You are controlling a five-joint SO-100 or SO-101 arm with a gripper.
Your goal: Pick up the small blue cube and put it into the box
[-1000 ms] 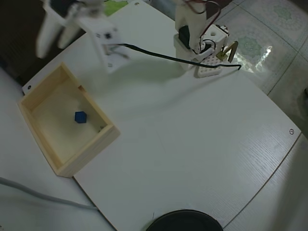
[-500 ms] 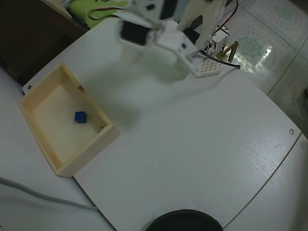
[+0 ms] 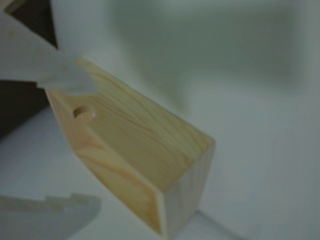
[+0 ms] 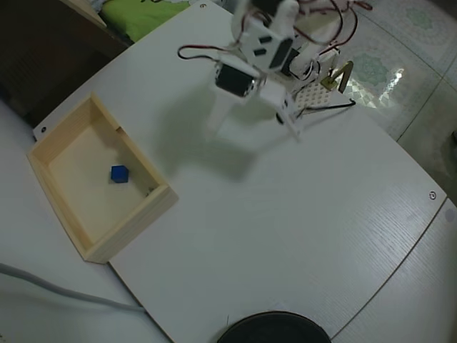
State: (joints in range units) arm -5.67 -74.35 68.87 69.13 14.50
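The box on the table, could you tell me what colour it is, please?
Pale, light wood with visible grain; the box shows best in the wrist view.

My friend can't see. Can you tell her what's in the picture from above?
A small blue cube sits inside a shallow wooden box at the left of a white table. The white robot arm's tool hangs empty and open, away from the box.

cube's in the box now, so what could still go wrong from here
The small blue cube already lies inside the box, so the risks are minor.

1. The box sits at the corner of the white table, overhanging its edge in the overhead view; a bump could tip it off.

2. The open end effector hangs over the table to the box's right; a low sweep toward the box might clip its thin wall.
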